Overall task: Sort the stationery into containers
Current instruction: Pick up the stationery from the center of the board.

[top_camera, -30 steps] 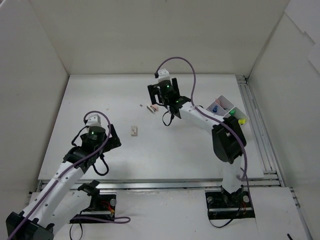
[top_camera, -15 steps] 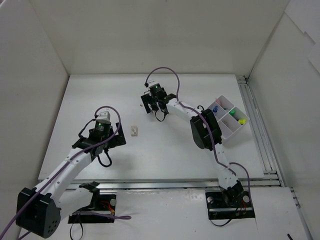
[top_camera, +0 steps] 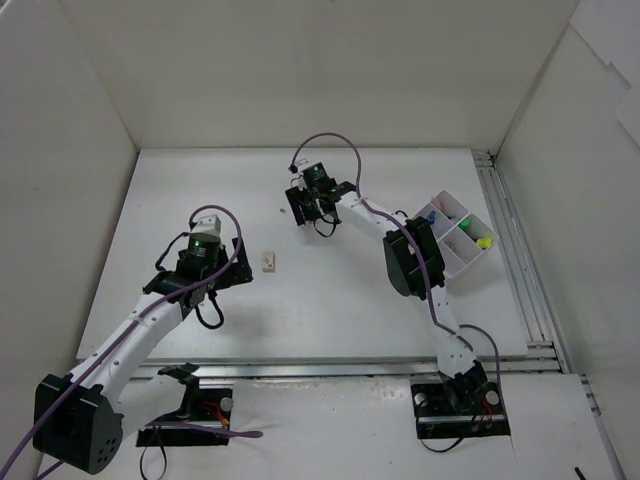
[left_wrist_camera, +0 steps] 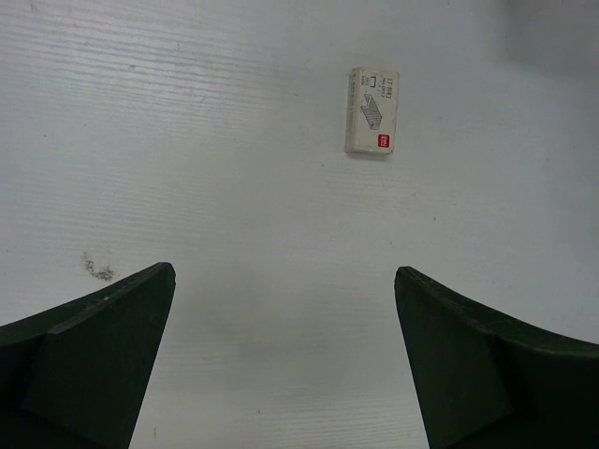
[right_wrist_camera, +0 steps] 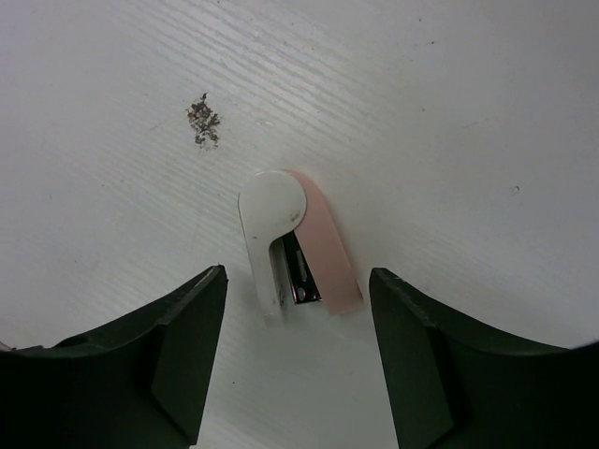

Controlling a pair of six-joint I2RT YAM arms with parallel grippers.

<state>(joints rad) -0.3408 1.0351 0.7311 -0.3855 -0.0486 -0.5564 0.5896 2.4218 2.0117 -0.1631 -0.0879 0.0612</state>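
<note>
Pink and white, a small stapler (right_wrist_camera: 281,224) lies flat on the table (right_wrist_camera: 468,103), toward the far middle of it. Its rounded end points away from the wrist camera, and a dark metal slot shows between the white top and the pink base. The right gripper (right_wrist_camera: 298,277) hangs directly over it, jaws apart. Its 2 black fingers (right_wrist_camera: 168,365) stand 1 on each side of the stapler, with a strip of bare table between each finger and the stapler, so neither touches it. A patch of dark specks (right_wrist_camera: 203,120) marks the table just beyond the stapler. From the top view the gripper hides the stapler.

Nearer the left side, the left gripper (left_wrist_camera: 283,271) hovers above bare table with its jaws spread wide and nothing between them. A small cream box (left_wrist_camera: 372,109) with a red mark lies flat ahead of it, apart from both fingers.

At the right edge of the table, well apart from both grippers, sits the white organizer tray (top_camera: 447,266), set at an angle. 1 far compartment holds a blue-capped item (top_camera: 428,215), and another on the right holds a yellow and green item (top_camera: 483,241).
</note>
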